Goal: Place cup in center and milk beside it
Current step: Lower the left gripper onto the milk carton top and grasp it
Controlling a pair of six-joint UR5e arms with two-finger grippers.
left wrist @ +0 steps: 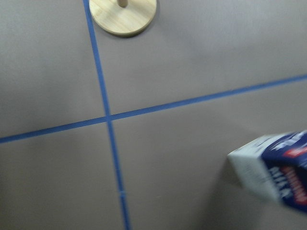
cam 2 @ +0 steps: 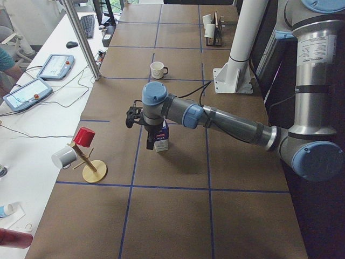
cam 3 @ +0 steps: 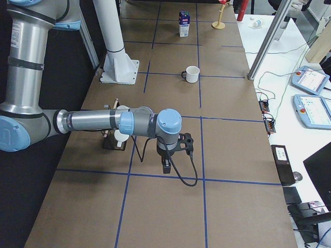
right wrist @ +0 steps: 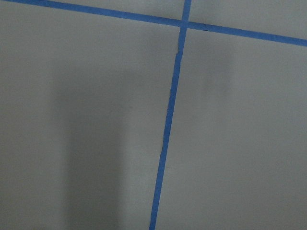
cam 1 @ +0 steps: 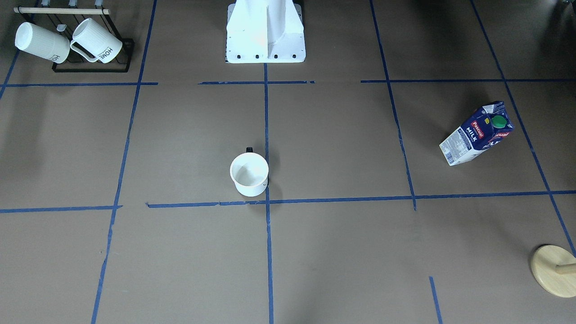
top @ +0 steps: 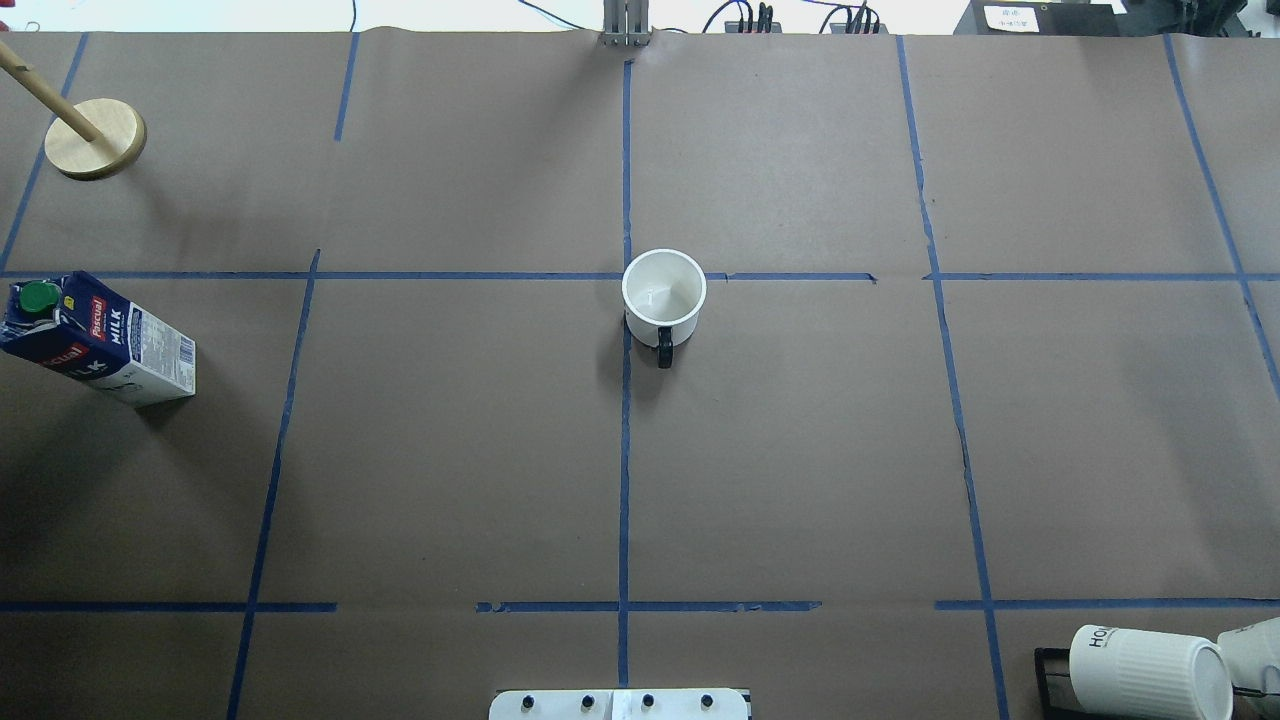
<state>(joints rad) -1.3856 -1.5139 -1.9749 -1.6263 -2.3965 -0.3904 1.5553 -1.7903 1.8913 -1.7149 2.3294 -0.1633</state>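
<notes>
Left end effector [cam 2: 151,141], spread wide open, hangs just beside the upright dark blue gable-top milk carton [cam 2: 162,142], far to the robot's left of the white smiley mug [cam 2: 157,69].

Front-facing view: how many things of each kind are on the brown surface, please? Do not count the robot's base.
Ribbed white mugs: 2
Smooth white cup: 1
Milk carton: 1
Black rack: 1
Wooden stand: 1
Total: 6
</notes>
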